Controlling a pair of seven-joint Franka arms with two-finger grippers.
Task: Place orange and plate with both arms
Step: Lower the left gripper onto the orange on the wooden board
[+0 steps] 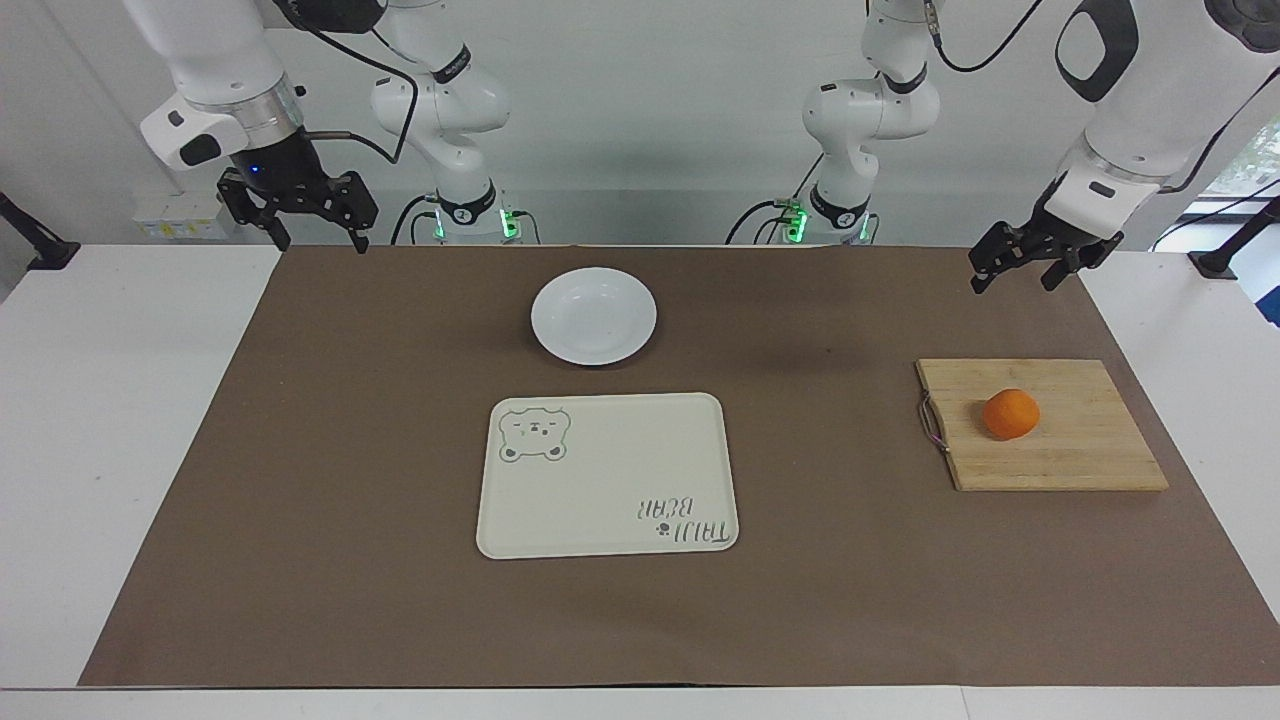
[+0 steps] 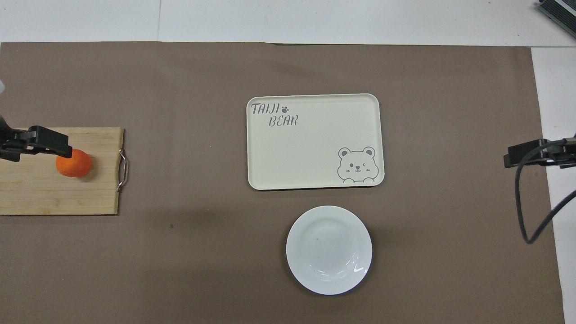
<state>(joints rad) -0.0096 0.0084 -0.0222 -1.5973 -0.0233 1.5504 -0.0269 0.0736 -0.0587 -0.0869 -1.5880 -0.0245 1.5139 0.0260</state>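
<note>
A brown mat [image 1: 300, 480] covers the table. The orange [image 1: 1010, 414] sits on a wooden cutting board [image 1: 1080, 460] toward the left arm's end. The white plate [image 1: 593, 316] lies mid-table, nearer the robots than the cream bear tray [image 1: 610, 470]. The left gripper [image 1: 1020, 270] hangs raised, apparently over the mat's edge by the board, jaws spread and empty. The right gripper [image 1: 315, 238] hovers over the middle of the mat's edge at its own end, likewise released.

Printed in grey on the cream tray [image 2: 315, 139]: "TAIJI BEAR" with a paw mark, plus a winking bear drawing; well apart from both grippers' fingers.
</note>
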